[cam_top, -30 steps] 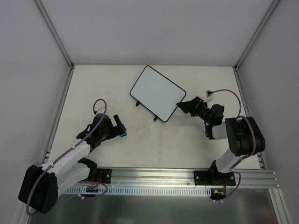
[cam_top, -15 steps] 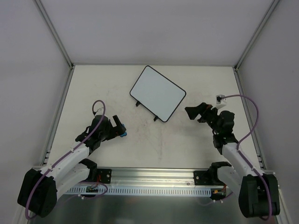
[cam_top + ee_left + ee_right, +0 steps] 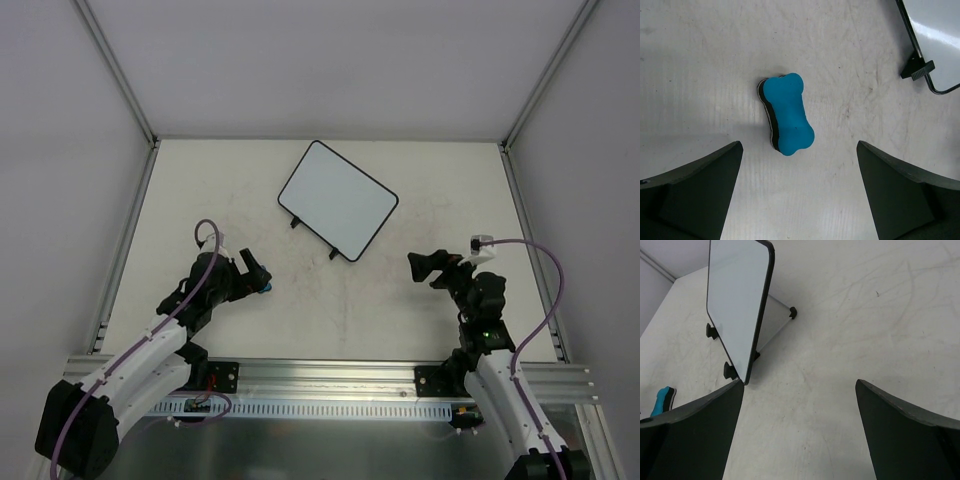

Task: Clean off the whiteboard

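Standing whiteboard [image 3: 337, 200]: blank, on counter [image 3: 400, 320]
Left gripper [image 3: 258, 276]: spread above blue eraser [image 3: 788, 114]
Right gripper [image 3: 800, 386]: spread, near whiteboard

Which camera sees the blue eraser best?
The left wrist camera: the eraser lies whole and sharp, mid-picture. The top camera shows a blue speck beside the left claw. The right wrist camera catches one end at its left edge.

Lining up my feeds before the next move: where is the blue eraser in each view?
Top external: eraser left of centre, in the lower half.
Left wrist: centre of the picture.
Right wrist: far left edge, low, just above the finger.
Shared landmark: whiteboard, seen in all three.
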You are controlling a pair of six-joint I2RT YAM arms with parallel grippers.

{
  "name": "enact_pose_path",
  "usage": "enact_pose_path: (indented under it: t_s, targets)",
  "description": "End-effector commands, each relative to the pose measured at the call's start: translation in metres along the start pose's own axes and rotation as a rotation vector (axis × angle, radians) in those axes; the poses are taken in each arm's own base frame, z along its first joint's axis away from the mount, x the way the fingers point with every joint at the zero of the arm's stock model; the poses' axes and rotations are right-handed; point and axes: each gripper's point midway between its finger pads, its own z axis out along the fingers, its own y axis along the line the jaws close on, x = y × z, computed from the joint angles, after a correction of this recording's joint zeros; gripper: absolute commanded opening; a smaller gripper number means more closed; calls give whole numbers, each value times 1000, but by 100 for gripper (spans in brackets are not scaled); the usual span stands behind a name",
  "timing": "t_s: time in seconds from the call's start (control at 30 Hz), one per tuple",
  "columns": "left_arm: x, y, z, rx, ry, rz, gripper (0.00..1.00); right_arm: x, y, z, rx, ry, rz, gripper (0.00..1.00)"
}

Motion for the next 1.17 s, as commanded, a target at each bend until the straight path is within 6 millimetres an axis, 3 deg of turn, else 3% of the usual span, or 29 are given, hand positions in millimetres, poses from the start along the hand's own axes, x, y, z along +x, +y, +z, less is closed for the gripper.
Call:
enact_pose_path:
  t_s: [0.0,0.13,0.43,1.13]
  targets:
    - [-4,-6,-3,57,-40,18,99,-14,-6,0,36,-77,-33,99]
    - [-6,-7,-9,92,-83,28,99,-10,10,6,-48,-25,-25,99]
    - [-11,-10,-20,166,-171,26,99,-5,9,10,-34,9,-17,99]
    - [-8,-8,-18,150,-152,27,99,-6,11,11,-39,13,-17,99]
